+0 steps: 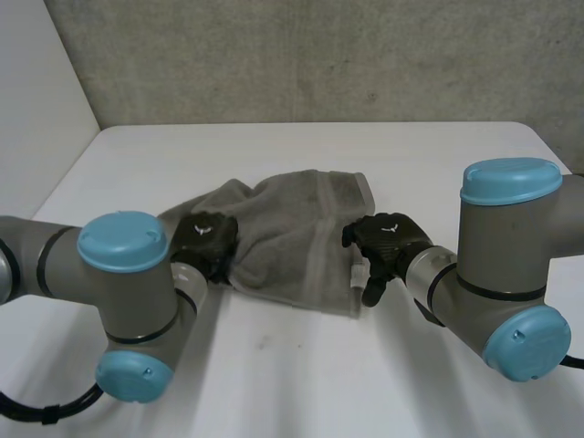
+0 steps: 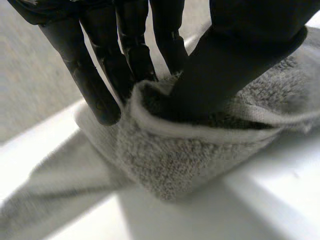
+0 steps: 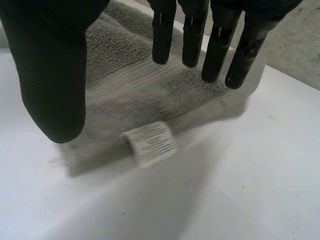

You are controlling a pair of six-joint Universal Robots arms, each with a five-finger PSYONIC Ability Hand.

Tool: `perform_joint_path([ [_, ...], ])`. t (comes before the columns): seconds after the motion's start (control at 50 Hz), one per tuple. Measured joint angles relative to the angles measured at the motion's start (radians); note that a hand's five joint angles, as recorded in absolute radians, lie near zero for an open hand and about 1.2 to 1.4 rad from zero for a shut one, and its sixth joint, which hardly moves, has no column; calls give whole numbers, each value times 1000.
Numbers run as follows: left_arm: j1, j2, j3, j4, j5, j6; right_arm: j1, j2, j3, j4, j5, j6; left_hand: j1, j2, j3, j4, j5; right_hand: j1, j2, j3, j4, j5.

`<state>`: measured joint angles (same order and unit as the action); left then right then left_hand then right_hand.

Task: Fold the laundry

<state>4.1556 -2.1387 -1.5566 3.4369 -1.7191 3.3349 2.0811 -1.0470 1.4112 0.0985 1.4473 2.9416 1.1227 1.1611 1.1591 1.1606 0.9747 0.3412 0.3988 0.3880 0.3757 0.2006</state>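
Table (image 1: pixel 292 365) | left robot hand (image 2: pixel 240 60) pinches towel (image 2: pixel 190 160) | right wrist view: label (image 3: pixel 150 142)

Two arms, left arm (image 1: pixel 123 297) and right arm (image 1: pixel 511 265), of grey cylindrical joints ringed by thin black seams and closed with round light-blue caps (image 1: pixel 121 239), each ending in a matt black hand, left hand (image 1: pixel 205 239) and right hand (image 1: pixel 391 239), with slim segmented fingers (image 3: pixel 192 35), a broad thumb (image 3: pixel 50 75) and a small white emblem on its back.

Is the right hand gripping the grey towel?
No, the right hand hangs open above the towel by its white label, fingers straight, nothing pinched against the thumb.
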Motion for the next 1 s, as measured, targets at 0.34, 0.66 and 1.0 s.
perform_joint_path([
  [0.34, -93, 263, 41, -61, -6, 1, 91, -4, 31, -129, 18, 442, 32, 54, 55, 55, 50, -132, -173, -174, -141, -140],
  [0.66, -157, 259, 47, -110, -28, -7, 218, 100, -32, -140, 21, 775, 33, 54, 55, 56, 50, -132, -173, -174, -141, -143],
  [1.0, -167, 263, 18, -153, -61, -74, 190, 138, -136, -165, 17, 542, 61, 55, 56, 56, 59, 604, 776, 786, 808, 757],
])
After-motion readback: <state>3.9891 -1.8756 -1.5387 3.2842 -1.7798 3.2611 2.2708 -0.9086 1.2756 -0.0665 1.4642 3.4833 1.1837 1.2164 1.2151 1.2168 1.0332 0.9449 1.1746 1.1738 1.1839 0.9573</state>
